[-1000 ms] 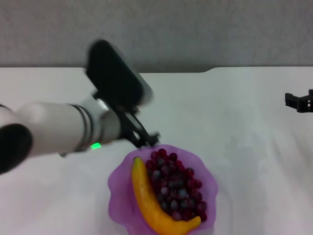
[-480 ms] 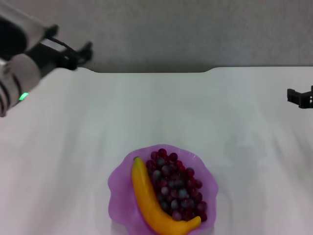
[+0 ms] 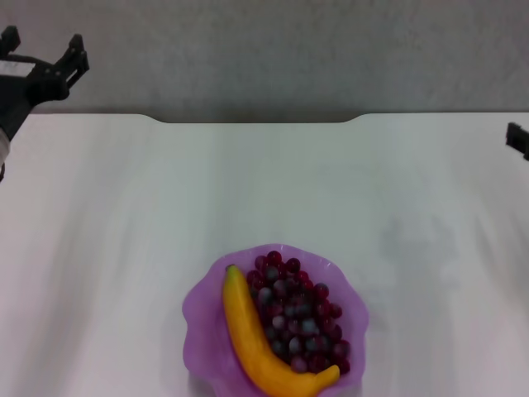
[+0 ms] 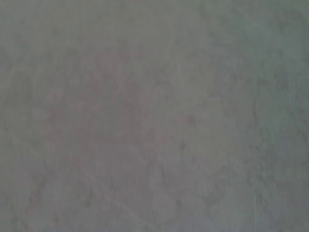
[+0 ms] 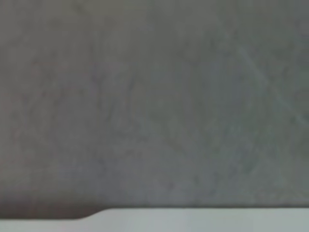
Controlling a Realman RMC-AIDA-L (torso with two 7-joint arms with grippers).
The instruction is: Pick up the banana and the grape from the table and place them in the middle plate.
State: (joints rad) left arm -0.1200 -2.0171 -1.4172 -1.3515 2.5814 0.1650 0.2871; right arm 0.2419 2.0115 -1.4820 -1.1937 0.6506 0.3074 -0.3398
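The banana (image 3: 263,347) and the grape bunch (image 3: 299,318) lie side by side in the purple middle plate (image 3: 198,318), at the near middle of the white table (image 3: 124,231). The banana is on the left, the grapes on the right. My left gripper (image 3: 43,50) is open and empty, raised at the far left beyond the table's far edge. Only a dark tip of my right gripper (image 3: 518,139) shows at the right edge. Both wrist views show grey floor; the right wrist view also shows the table's edge (image 5: 203,220).
The table's far edge has a shallow notch (image 3: 252,121). Grey floor (image 3: 289,50) lies beyond the table. Nothing else stands on the tabletop.
My left arm has drawn back from the plate's far rim to the far left corner and risen. My right gripper has slid further out of view to the right.
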